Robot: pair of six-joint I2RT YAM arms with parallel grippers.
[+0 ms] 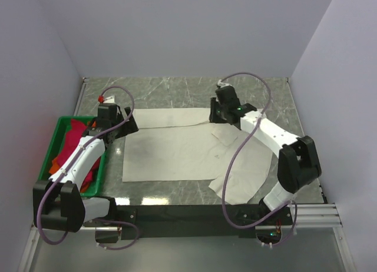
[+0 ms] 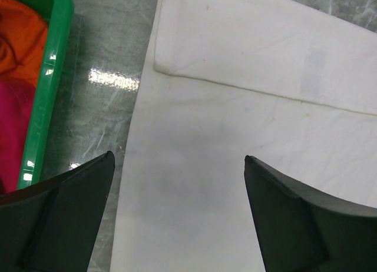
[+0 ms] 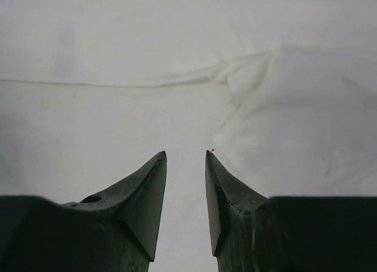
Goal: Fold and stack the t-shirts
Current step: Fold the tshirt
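Grey marbled worktop [image 1: 177,89] between plain pale walls carries a large cream cloth t-shirt [image 1: 177,151]. It lies flat in the middle, its far strip is folded over, and one rumpled part reaches toward the near right corner. At the left edge stands a green plastic crate [image 1: 60,120] holding a crimson-pink cloth shirt [image 1: 73,139] and an orange cloth shirt [image 1: 57,163]. The left fingers [image 1: 129,123] are spread wide above the cream shirt's left border, pinching nothing. The right fingers [image 1: 215,115] are a little apart above the far fold, also holding nothing.

Cream t-shirt [image 1: 177,154] matt cloth; crate [image 2: 47,89] glossy plastic; table [image 2: 100,107] polished stone-look.
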